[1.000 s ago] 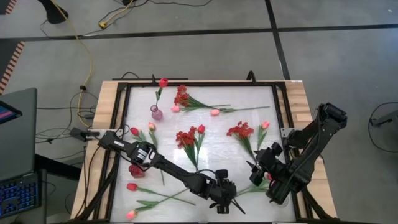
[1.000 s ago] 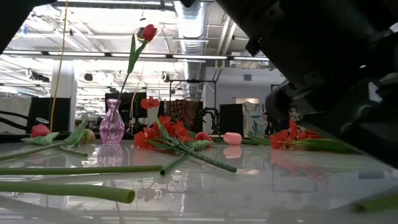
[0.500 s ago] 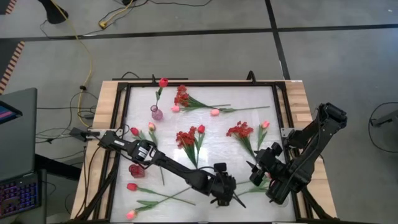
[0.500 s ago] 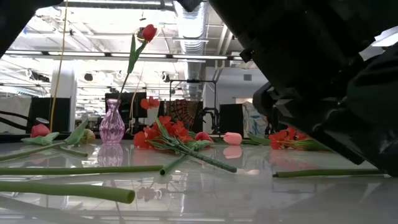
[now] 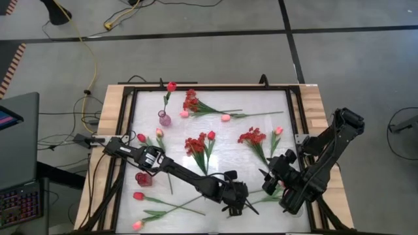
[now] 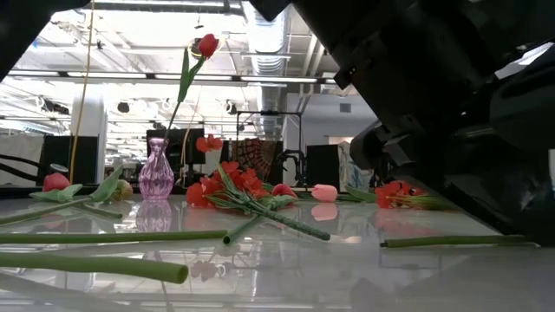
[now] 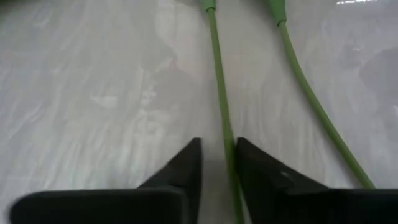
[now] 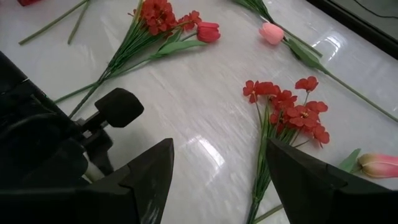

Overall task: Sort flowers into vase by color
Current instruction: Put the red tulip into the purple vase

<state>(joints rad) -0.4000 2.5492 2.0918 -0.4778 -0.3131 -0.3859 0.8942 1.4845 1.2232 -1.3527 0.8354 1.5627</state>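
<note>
Many flowers lay scattered over the glossy white table (image 5: 228,130), and the pink glass vase (image 5: 164,119) stood near its far left corner with one red tulip (image 5: 172,86) upright in it. Beyond the vase, the low view showed a big workshop with ceiling strip lights, ducts and dark equipment. On the floor past the table ran a yellow cable (image 5: 91,59); a laptop (image 5: 16,156) sat off to the vase's left.

Down at the near edge, well away from the vase, the left gripper (image 5: 238,205) was low over the table. In its wrist view its fingers (image 7: 180,171) stood only a narrow gap apart, with a thin green stem (image 7: 219,112) running straight between them; whether they actually pinched it, I couldn't tell. A second stem (image 7: 311,99) lay just beside it.

The right gripper (image 8: 217,174) hovered at the near right, far from the vase, fingers spread wide and holding nothing, with a red blossom spray (image 8: 292,106) and a pink tulip (image 8: 272,32) ahead of it.
</note>
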